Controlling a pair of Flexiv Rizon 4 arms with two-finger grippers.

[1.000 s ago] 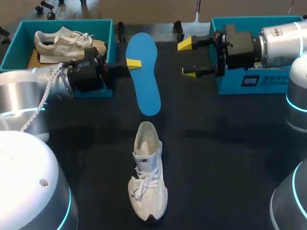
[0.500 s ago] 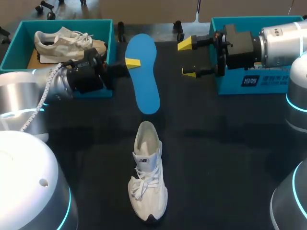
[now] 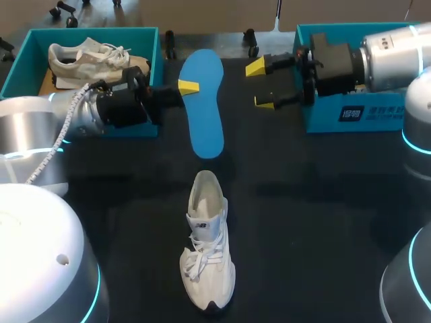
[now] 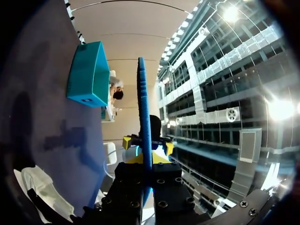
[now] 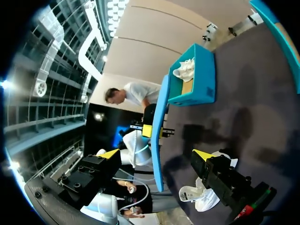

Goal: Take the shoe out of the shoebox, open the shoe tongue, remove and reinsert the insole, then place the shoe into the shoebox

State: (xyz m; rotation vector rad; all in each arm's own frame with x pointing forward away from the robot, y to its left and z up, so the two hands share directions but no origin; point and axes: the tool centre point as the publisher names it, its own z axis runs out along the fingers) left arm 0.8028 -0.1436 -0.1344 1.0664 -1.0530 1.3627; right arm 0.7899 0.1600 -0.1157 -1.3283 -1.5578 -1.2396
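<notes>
A blue insole [image 3: 205, 101] hangs above the table's far middle, with my left gripper [image 3: 188, 86] shut on its left edge. In the left wrist view the insole [image 4: 142, 108] [image 4: 146, 145] stands edge-on, clamped in the left gripper. My right gripper [image 3: 260, 85] stands open just right of the insole, apart from it. From the right wrist, the insole [image 5: 159, 136] lies ahead of the right gripper's [image 5: 155, 154] wide-spread fingers. The white shoe [image 3: 207, 249] rests on the black table at the front middle, heel toward the insole.
A teal shoebox [image 3: 156, 54] at the far left holds a second light shoe [image 3: 84, 57]. Another teal box [image 3: 337, 114] stands at the far right, under my right arm. Bare black table lies around the white shoe.
The insole has shifted slightly in my left gripper's hold and looks a little shorter. My right gripper has edged a little toward the insole.
</notes>
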